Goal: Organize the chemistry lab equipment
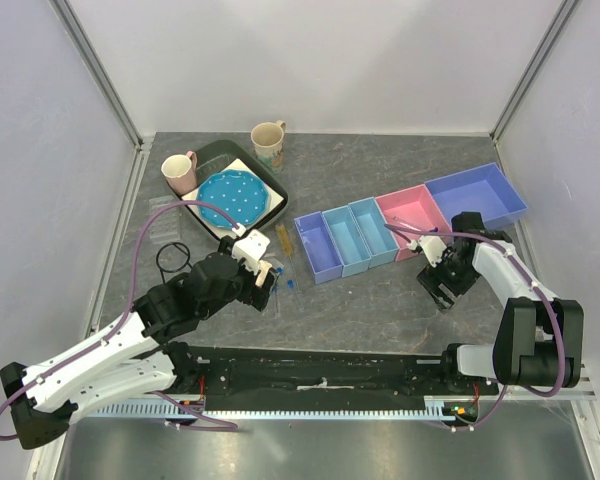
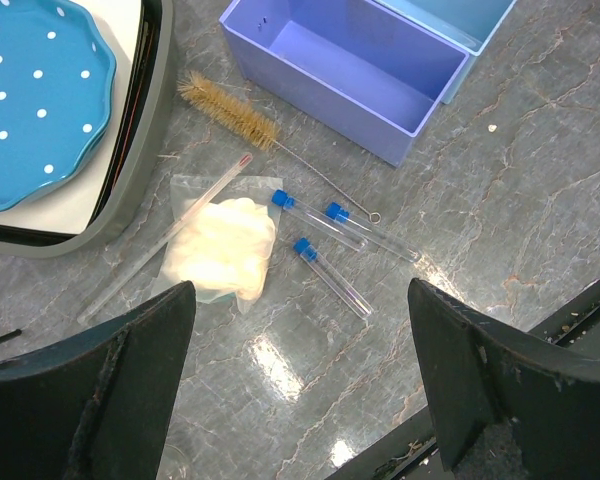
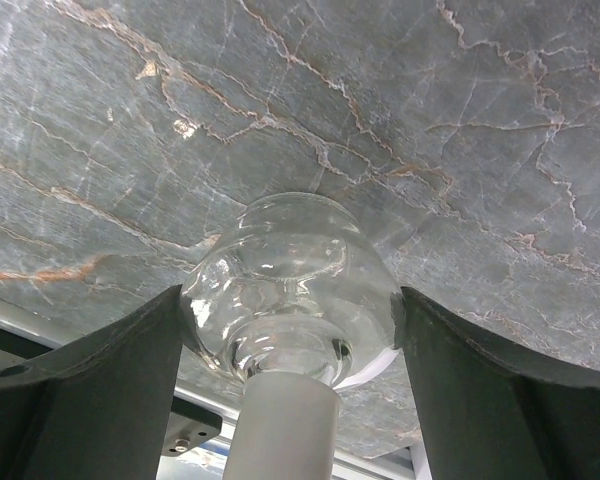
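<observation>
My right gripper (image 3: 290,298) is shut on the bulb of a clear round-bottom glass flask (image 3: 290,270) with a white neck, held close over the grey table. In the top view the right gripper (image 1: 442,288) is in front of the pink bin (image 1: 412,218). My left gripper (image 2: 300,292) is open and empty, hovering above three blue-capped test tubes (image 2: 330,275), a bag of cotton (image 2: 220,252), a glass pipette (image 2: 165,245) and a bristle brush (image 2: 230,112). In the top view the left gripper (image 1: 263,278) is left of the small purple bin (image 1: 317,247).
A row of bins runs right: two light blue ones (image 1: 345,240), the pink one, a large purple one (image 1: 477,195). A dark tray (image 1: 272,188) holds a blue dotted plate (image 1: 230,195). Two mugs (image 1: 179,172) (image 1: 269,143) stand behind. A black ring (image 1: 173,257) lies left.
</observation>
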`<state>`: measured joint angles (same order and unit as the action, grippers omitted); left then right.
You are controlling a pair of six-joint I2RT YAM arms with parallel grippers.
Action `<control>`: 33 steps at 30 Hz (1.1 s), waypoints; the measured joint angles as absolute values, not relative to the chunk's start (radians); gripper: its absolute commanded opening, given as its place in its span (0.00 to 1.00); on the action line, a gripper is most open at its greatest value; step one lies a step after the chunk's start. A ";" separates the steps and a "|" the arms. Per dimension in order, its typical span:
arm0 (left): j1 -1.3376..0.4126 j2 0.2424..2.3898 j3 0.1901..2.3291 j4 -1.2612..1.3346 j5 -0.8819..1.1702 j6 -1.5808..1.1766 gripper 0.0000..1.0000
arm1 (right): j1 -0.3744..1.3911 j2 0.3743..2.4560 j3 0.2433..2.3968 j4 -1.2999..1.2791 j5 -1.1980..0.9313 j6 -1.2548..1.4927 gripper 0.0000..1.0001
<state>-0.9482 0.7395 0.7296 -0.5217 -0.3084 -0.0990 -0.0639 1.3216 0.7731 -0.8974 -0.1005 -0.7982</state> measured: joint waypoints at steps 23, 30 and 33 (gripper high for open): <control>-0.948 0.740 0.730 -0.521 -0.308 -0.088 0.93 | -0.064 1.324 1.035 -1.032 -0.223 -0.750 0.57; -0.947 0.741 0.730 -0.521 -0.308 -0.088 0.93 | -0.064 1.369 1.188 -1.078 -0.250 -0.744 0.56; -0.944 0.743 0.729 -0.521 -0.308 -0.088 0.93 | -0.064 1.404 1.246 -1.089 -0.255 -0.743 0.56</control>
<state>-0.9436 0.7433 0.7292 -0.5205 -0.3084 -0.0875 -0.0635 1.4040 1.2457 -1.0885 -0.2554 -0.7433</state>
